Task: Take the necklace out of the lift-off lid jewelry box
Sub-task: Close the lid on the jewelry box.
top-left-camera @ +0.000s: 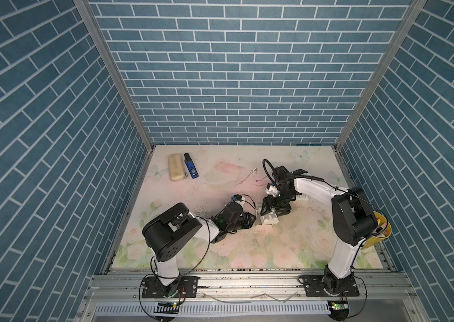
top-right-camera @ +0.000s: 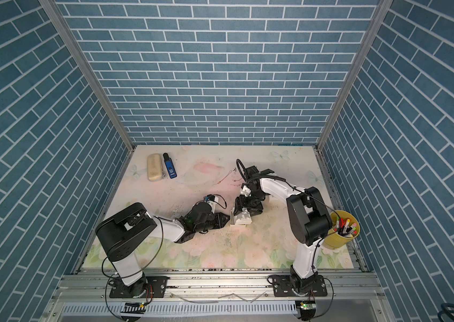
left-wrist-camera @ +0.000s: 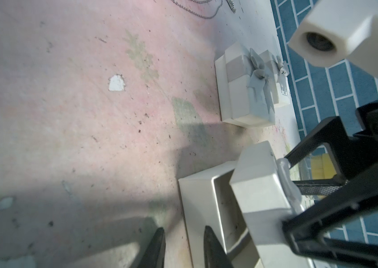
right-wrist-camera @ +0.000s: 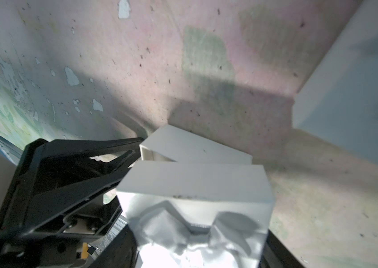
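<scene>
The left gripper (top-left-camera: 254, 220) lay low over the floral mat (top-left-camera: 220, 200), its jaws set narrowly open just outside one side wall of the open box base (left-wrist-camera: 199, 197). In the right wrist view its fingers (right-wrist-camera: 134, 145) met that wall at the base's corner. The right gripper (top-left-camera: 269, 214) grasped the lift-off lid (left-wrist-camera: 257, 185) by its sides with the jaws spread wide. The lid was held tilted, directly above the base and partly overlapping its opening, and its grey bow faced the right wrist camera. The lid covered most of the base's interior, so the contents could not be determined; the exposed strip of interior showed only a pale lining with dark specks. A thin chain necklace (top-left-camera: 247, 176) lay loose on the mat toward the back wall, well apart from the base and from both grippers. A second white gift box (left-wrist-camera: 241, 92), closed and tied with a grey ribbon, stood on the mat beyond the base, near the right arm's forearm in both top views. A beige case (top-left-camera: 176, 168) and a blue device (top-left-camera: 191, 166) lay side by side at the far left corner of the mat. A yellow cup (top-right-camera: 343, 234) holding pens stood at the right edge, beside the right arm.
</scene>
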### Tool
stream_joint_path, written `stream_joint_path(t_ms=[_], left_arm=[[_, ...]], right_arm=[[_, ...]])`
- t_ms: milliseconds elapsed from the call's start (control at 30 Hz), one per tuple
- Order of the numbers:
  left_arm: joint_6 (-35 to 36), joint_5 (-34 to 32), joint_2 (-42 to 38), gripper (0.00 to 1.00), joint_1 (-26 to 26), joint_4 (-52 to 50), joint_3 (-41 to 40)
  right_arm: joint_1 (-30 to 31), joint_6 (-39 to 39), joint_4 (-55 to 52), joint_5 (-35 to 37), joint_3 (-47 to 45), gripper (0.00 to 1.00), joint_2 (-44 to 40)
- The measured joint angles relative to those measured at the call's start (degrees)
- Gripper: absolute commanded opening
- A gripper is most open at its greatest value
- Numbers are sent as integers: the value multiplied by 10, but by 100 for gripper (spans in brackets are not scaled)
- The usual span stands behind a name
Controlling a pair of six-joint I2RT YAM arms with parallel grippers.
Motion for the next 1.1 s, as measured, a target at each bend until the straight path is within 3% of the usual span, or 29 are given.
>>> stream_joint_path(t_ms=[367, 667, 1100], left_arm=[[-2, 1, -37, 40, 1, -6, -15], [-2, 36, -43, 34, 1, -18, -11], [-1, 57, -40, 30, 3, -42, 7]], right_arm=[[-9, 32, 55, 12, -70, 64, -92], [-12, 80, 133, -13, -140, 62, -106], [-15, 104, 167, -15, -146, 62, -109]])
